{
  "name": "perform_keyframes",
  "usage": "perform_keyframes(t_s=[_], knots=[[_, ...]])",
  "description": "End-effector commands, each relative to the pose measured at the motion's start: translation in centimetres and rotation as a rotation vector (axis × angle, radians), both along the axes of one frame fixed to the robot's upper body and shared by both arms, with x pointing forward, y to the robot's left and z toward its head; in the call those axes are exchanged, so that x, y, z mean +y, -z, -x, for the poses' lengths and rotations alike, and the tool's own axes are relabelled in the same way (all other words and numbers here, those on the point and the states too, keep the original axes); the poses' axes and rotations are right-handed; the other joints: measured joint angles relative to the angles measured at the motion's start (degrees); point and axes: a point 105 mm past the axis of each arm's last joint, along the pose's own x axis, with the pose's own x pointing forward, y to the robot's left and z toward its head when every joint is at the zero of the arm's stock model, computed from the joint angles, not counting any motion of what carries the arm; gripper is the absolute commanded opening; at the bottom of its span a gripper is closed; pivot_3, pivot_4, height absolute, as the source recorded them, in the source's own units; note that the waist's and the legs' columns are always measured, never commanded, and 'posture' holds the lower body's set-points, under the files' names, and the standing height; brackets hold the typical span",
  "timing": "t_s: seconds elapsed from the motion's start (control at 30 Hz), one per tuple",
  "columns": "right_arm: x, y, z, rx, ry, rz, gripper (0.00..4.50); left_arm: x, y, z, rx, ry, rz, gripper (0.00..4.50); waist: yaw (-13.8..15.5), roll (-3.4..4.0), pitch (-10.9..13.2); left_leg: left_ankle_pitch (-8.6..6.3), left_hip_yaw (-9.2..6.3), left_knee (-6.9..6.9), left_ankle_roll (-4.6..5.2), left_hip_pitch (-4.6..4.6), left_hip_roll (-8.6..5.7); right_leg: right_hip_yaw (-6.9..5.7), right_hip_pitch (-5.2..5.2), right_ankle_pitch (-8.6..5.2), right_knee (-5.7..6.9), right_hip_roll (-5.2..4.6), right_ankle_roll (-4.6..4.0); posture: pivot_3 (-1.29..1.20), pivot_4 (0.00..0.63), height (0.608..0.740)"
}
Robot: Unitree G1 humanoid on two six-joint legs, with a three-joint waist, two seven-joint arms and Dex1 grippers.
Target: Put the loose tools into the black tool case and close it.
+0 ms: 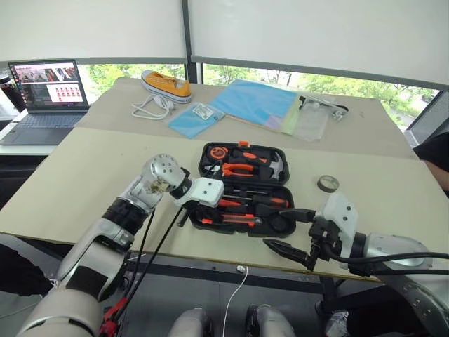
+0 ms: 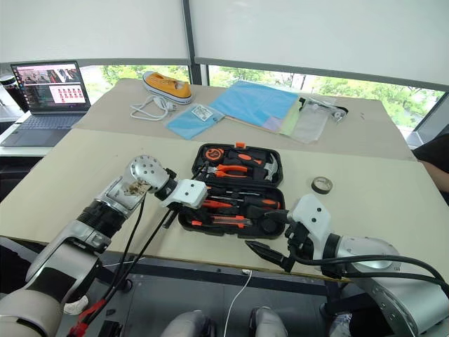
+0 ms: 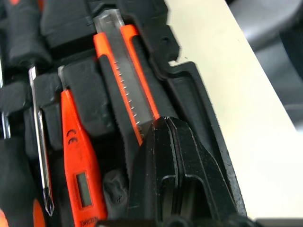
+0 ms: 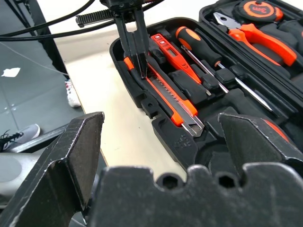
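Lying open on the beige table (image 1: 84,175), the black tool case (image 1: 243,189) holds its far half up toward the window with pliers (image 1: 238,169), a hammer (image 1: 276,166) and a round tape measure (image 1: 219,152) seated in their slots. The near half carries the orange-black utility knife (image 4: 165,94) along the case's front edge, with the thin all-orange voltage tester (image 3: 78,175) just beside it and an orange-and-black-handled screwdriver (image 4: 208,59) one slot further in.

The left gripper (image 4: 135,49) comes down at the case's left front corner — its two black fingers pressed together, tips resting on the handle end of the utility knife. Whether they pinch the knife or merely press on it cannot be told; the left wrist view shows the closed fingers (image 3: 165,161) lying over the knife's orange body.

The right gripper (image 1: 289,232) hangs off the case's right front corner, just past the table edge, with its fingers spread wide and nothing between them.

A small dark tape roll (image 1: 327,184) sits on the table to the right of the case, well apart from it. Beyond the case lie blue folders (image 1: 252,102), an orange shoe (image 1: 167,84) and, far off to its left, a laptop (image 1: 45,98).
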Motion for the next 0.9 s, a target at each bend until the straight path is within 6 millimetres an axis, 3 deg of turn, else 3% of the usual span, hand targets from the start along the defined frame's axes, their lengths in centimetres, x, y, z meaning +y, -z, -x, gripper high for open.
perform_keyframes(t_s=[0.03, 0.07, 0.27, 0.4, 0.5, 0.6, 0.83, 0.9], knots=[[-1.8, -1.3, -0.6, -0.032, 0.058, 0.029, 4.50, 0.8, -4.4, 0.0, 0.101, -0.084, 0.194, 0.55, -0.14, 0.00, 0.01, 0.00, 0.00, 0.02, 0.00, -0.07, 0.00, 0.01, -0.06, 0.00, 0.01, 0.01, 0.00, 0.00, 0.150, 0.718], [-2.6, -1.6, -1.0, -0.026, 0.089, 0.031, 4.50, 1.3, -5.4, 0.3, 0.136, -0.102, 0.246, 0.67, -0.25, -0.01, 0.01, 0.00, 0.00, 0.07, 0.02, -0.20, 0.01, 0.01, -0.17, 0.00, 0.03, 0.07, -0.01, 0.00, 0.150, 0.718], [-8.4, -2.4, -5.3, -0.016, 0.278, 0.131, 4.50, 2.2, -10.0, 1.4, 0.102, -0.209, 0.543, 2.87, -1.35, 0.01, 0.02, -0.04, 0.00, 0.28, 0.08, -0.40, -0.02, -0.04, -0.19, 0.27, -0.07, 0.15, -0.46, 0.00, 0.150, 0.718], [-10.8, -2.4, -9.6, -0.020, 0.369, 0.180, 4.50, 1.8, -10.2, 2.8, 0.075, -0.224, 0.593, 4.36, -1.55, 0.02, 0.05, -0.05, -0.01, 0.30, 0.08, -0.37, -0.08, -0.04, -0.10, 0.11, -0.13, 0.05, -0.16, 0.00, 0.150, 0.718], [-11.9, -0.9, -12.6, 0.030, 0.404, 0.226, 4.50, 1.4, -10.0, 3.2, 0.059, -0.257, 0.619, 4.44, -1.75, 0.06, 0.08, -0.01, 0.04, 0.26, 0.00, -0.27, -0.07, 0.01, -0.07, 0.03, -0.10, 0.07, -0.03, 0.00, 0.150, 0.718], [-12.8, 1.2, -14.4, 0.076, 0.419, 0.320, 4.50, 1.4, -9.6, 3.8, 0.071, -0.269, 0.606, 4.44, -1.79, 0.09, 0.10, 0.09, 0.05, 0.18, -0.16, -0.23, -0.06, 0.01, -0.08, 0.01, -0.06, 0.08, -0.04, 0.00, 0.150, 0.718], [-12.6, 2.1, -17.3, 0.083, 0.430, 0.314, 4.50, 2.3, -8.5, 4.4, 0.063, -0.308, 0.578, 4.44, -2.41, 0.38, 0.28, 0.26, 0.13, -0.22, -0.44, -0.08, -0.08, -0.02, -0.09, 0.23, -0.08, 0.08, -0.47, 0.00, 0.150, 0.718], [-12.2, 2.6, -17.8, 0.089, 0.417, 0.318, 3.95, 2.5, -8.4, 4.4, 0.056, -0.319, 0.571, 4.50, -2.45, 0.39, 0.29, 0.29, 0.11, -0.24, -0.50, -0.08, -0.06, -0.09, -0.08, 0.22, -0.07, 0.08, -0.49, 0.00, 0.150, 0.718]])
